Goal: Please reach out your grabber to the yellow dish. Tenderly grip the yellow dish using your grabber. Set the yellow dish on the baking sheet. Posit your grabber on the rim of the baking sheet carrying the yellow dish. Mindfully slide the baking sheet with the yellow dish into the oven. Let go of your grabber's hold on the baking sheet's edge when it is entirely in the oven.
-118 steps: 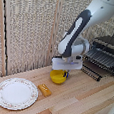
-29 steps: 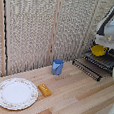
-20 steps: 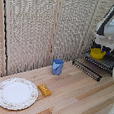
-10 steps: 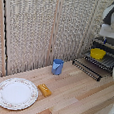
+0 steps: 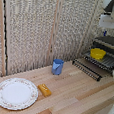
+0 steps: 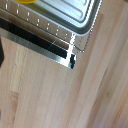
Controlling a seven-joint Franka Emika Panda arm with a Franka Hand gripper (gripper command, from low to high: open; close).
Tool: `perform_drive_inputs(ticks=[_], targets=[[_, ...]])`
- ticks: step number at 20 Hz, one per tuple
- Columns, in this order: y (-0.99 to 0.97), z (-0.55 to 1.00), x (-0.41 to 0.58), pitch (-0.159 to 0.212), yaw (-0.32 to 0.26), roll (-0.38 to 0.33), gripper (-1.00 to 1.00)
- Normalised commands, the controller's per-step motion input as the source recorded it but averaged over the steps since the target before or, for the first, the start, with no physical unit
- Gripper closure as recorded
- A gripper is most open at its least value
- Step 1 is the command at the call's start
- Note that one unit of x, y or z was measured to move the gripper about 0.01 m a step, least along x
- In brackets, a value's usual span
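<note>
One yellow dish [image 5: 97,53] sits on the baking sheet [image 5: 104,61], which lies pulled out over the dropped door of the oven [image 5: 110,44] at the exterior view's right — so the placing step looks done, and the sheet is out where its front rim can be reached for the push. The end effector [image 5: 111,21] hangs above the dish, apart from it and holding nothing; the wrist view does not show its fingers, but in the exterior view they are spread. My judgement is that the arm is lifted clear so as not to drag the dish when it goes for the sheet's rim.

The wrist view looks down on a corner of the baking sheet [image 6: 60,20] and its bars, with a sliver of yellow at the frame's edge, and bare wood of the bench [image 6: 95,95] beyond.

Counted: one dish, one sheet, one oven, one arm. Off the task — one blue cup [image 5: 57,66] standing upright near the middle of the bench [image 5: 73,102], one orange-yellow block [image 5: 44,90] lying flat, and one patterned white plate [image 5: 16,93] just beside the block, well apart from the oven.
</note>
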Motion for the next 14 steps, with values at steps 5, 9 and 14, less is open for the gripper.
perform_drive_inputs(ticks=[5,9,14], targets=[[0.00,0.19,-0.001,0.070,0.244,-0.223,-1.00],[-0.05,0.00,-0.090,0.012,0.258,-0.248,-1.00],[-0.01,0.00,-0.001,0.033,0.213,-0.303,-1.00]])
